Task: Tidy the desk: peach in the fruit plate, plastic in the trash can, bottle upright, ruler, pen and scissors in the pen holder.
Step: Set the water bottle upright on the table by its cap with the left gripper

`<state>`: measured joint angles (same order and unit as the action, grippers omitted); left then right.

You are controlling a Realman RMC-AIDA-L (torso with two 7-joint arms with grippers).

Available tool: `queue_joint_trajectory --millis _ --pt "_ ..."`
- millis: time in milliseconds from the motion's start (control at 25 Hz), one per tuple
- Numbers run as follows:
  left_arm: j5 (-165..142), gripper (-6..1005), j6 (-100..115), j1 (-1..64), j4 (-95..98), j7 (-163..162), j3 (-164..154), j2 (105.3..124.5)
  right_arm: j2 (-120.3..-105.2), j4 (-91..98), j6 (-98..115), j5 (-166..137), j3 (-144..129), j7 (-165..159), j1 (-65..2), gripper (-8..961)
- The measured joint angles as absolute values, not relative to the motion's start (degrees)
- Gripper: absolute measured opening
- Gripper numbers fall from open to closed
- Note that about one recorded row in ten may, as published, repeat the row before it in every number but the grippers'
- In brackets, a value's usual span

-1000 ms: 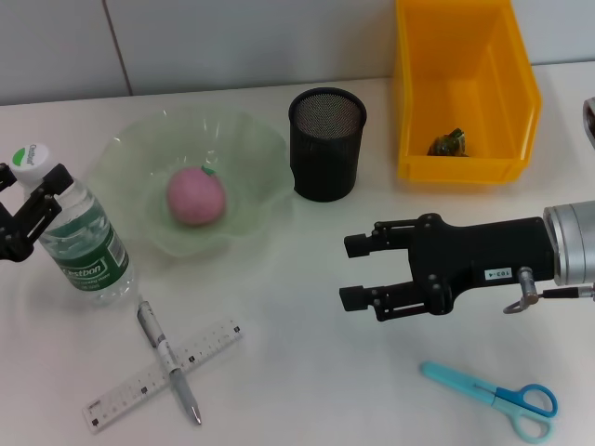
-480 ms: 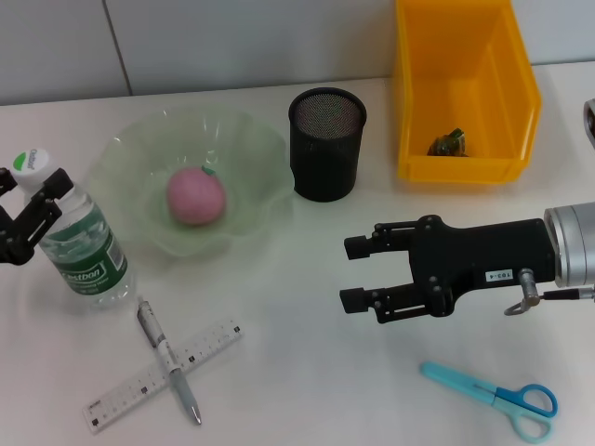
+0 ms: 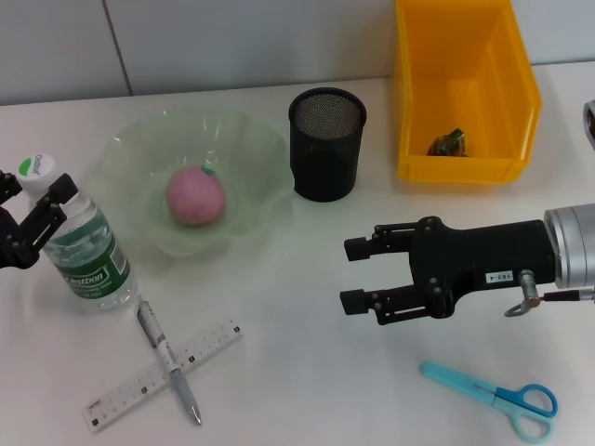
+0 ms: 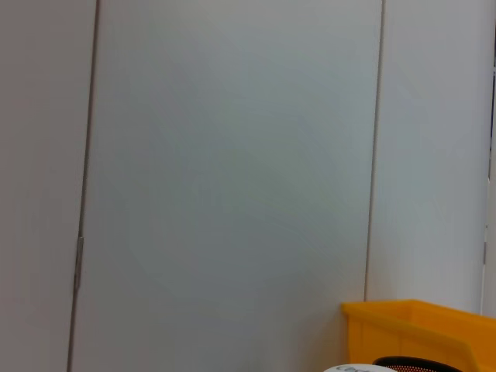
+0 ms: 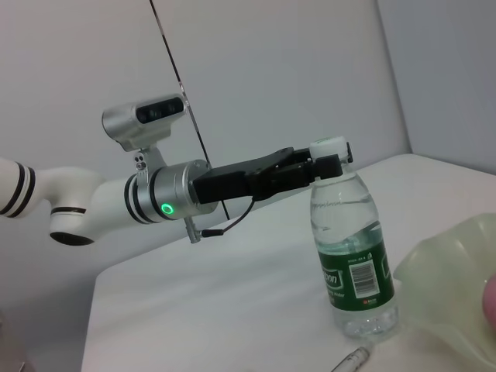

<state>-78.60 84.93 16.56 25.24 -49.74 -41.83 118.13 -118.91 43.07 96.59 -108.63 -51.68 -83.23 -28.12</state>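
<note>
The bottle [image 3: 82,249] stands on the desk [image 3: 297,372] at the far left, white cap up. My left gripper [image 3: 30,197] is shut on its neck just under the cap; the right wrist view shows that gripper [image 5: 325,166] at the bottle [image 5: 353,256] top. The peach [image 3: 196,197] lies in the fruit plate [image 3: 121,149]. The pen [image 3: 167,362] lies across the ruler [image 3: 209,342] near the front edge. The scissors [image 3: 493,398] lie at the front right. My right gripper [image 3: 349,273] hovers open right of centre, holding nothing. The pen holder [image 3: 326,144] stands behind it.
The trash can [image 3: 465,88] stands at the back right with a small green-brown piece of plastic [image 3: 448,142] inside. A wall runs behind the desk. The left wrist view shows mostly wall, with the trash can [image 4: 418,329] low in the picture.
The bottle's cap and my left gripper have shifted slightly down together, and the bottle now stands straighter. The right arm has not moved.
</note>
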Motion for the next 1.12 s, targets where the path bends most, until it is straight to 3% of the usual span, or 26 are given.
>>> queue_joint_trajectory --millis 1120 --pt "-78.66 434 85.05 16.29 24.7 -49.01 -41.83 118.12 -118.91 43.07 96.68 -108.63 -52.04 -84.02 -28.3 752"
